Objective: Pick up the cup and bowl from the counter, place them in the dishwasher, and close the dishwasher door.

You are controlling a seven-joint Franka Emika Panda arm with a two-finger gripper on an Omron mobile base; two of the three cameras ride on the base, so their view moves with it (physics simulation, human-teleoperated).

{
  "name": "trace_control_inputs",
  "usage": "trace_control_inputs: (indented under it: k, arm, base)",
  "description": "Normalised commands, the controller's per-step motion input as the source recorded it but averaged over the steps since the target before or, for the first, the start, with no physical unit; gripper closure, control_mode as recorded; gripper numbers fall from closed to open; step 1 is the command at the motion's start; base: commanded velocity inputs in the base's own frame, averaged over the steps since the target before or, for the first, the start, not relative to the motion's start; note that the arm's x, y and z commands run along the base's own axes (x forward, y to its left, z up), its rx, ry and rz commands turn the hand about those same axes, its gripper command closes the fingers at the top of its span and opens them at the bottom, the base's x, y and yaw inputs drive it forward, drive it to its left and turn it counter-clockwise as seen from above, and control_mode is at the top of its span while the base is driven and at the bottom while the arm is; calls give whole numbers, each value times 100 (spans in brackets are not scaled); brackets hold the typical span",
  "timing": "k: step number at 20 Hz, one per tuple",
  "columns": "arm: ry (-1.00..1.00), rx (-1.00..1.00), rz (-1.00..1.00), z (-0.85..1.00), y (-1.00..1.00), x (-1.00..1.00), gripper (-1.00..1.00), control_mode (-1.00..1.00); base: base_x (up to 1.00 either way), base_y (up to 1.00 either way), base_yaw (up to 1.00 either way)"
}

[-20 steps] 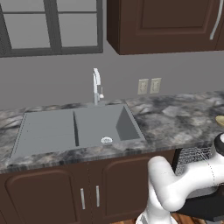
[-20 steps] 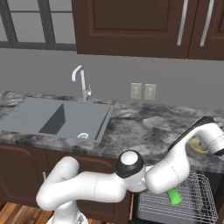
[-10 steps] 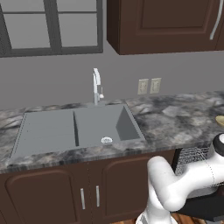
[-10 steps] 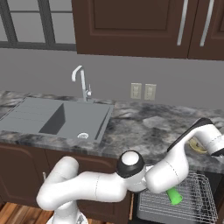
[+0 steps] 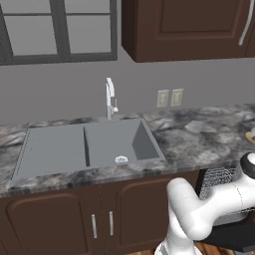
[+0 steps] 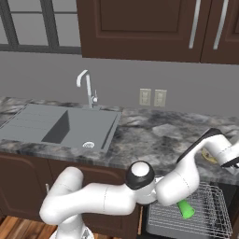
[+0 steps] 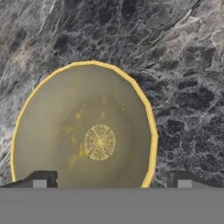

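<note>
Hovering over the bowl point(image 7: 85, 131), the gripper point(image 7: 111, 179) stands with its jaws spread wide and nothing between them. In the hand view the two dark fingertips point(image 7: 40, 179) rise at the bottom, one in front of the bowl's near left edge and the other just past its right rim, over bare stone. The bowl is tan-yellow, shallow and round, sitting upright on the marbled worktop point(image 7: 183, 87), with a ringed mark at the centre of its inside.

From the right base view the hand sits at the far right edge above the worktop point(image 6: 149, 135), and a sliver of the bowl point(image 6: 207, 155) shows just beneath it. Below and in front, the dishwasher point(image 6: 186, 217) has its wire rack pulled out, and the green cup point(image 6: 186, 208) lies on its side in the rack.

In the left base view the bowl point(image 5: 250, 136) is at the right edge of the worktop point(image 5: 199, 134), well apart from the sink point(image 5: 84, 147) and the faucet point(image 5: 110, 99). Part of the rack point(image 5: 219, 178) shows under the worktop edge, behind the arm.
</note>
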Motion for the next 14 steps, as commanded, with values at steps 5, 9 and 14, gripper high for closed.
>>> trace_control_inputs:
  k: [5, 9, 14]
  arm:
    - [0, 0, 0, -24, 0, 12, 100, -100]
    - [0, 0, 0, 0, -1, -1, 100, -100]
    - [-2, 0, 0, 6, 0, -14, 100, -100]
  base:
    - [0, 0, 0]
    - [0, 0, 0]
    - [0, 0, 0]
